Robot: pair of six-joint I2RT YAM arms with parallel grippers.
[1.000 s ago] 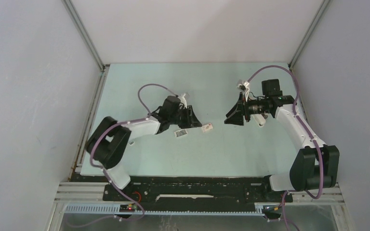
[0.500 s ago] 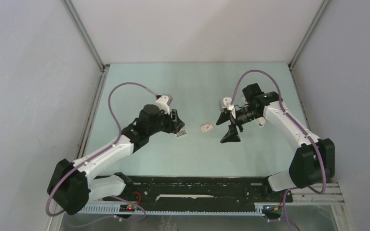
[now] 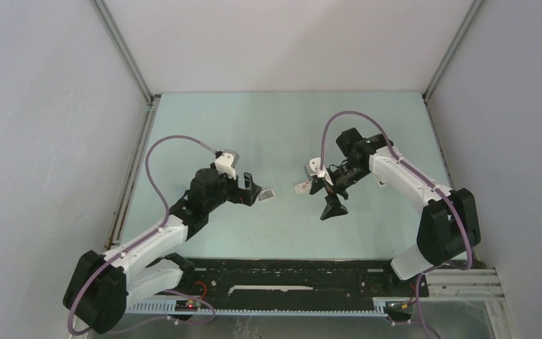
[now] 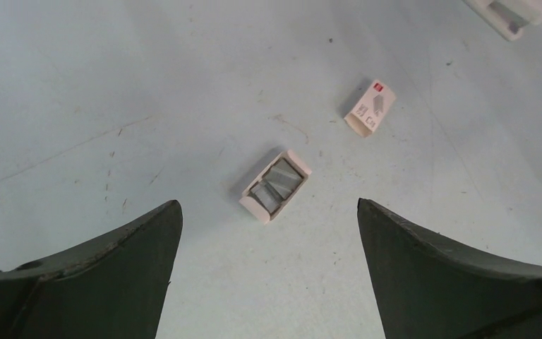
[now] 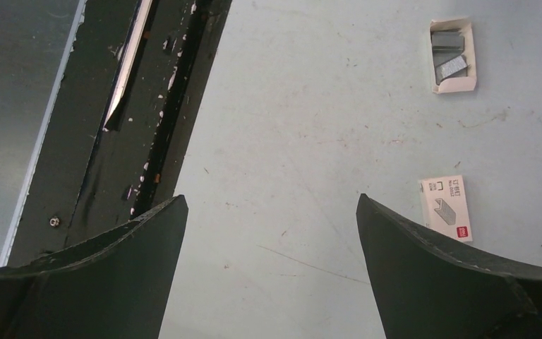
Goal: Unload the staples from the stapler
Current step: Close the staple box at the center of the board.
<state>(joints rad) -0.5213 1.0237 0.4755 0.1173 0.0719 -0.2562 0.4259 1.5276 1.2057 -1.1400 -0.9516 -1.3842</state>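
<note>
A small open white tray [image 4: 257, 205] lies on the pale table, and short grey strips, the staples [image 4: 276, 182], lie inside it; the right wrist view shows the staples [image 5: 450, 53] at upper right. My left gripper [image 4: 268, 205] hangs open just short of the tray, holding nothing. Only a white corner of the stapler [image 4: 512, 10] shows at the top right of the left wrist view. From above, my left gripper [image 3: 253, 191] is left of the tray [image 3: 266, 194]. My right gripper [image 3: 324, 195] is open and empty.
A small white-and-red staple box [image 3: 300, 188] lies between the two grippers, right of the tray, and the box [image 5: 446, 207] sits beside my right finger. The black base rail [image 5: 148, 106] runs along the table's near edge. Grey walls enclose the table.
Both grippers have opened wide. The left arm has stretched out and raised its gripper beside the tray. The right gripper has moved left and nearer, toward the box.
</note>
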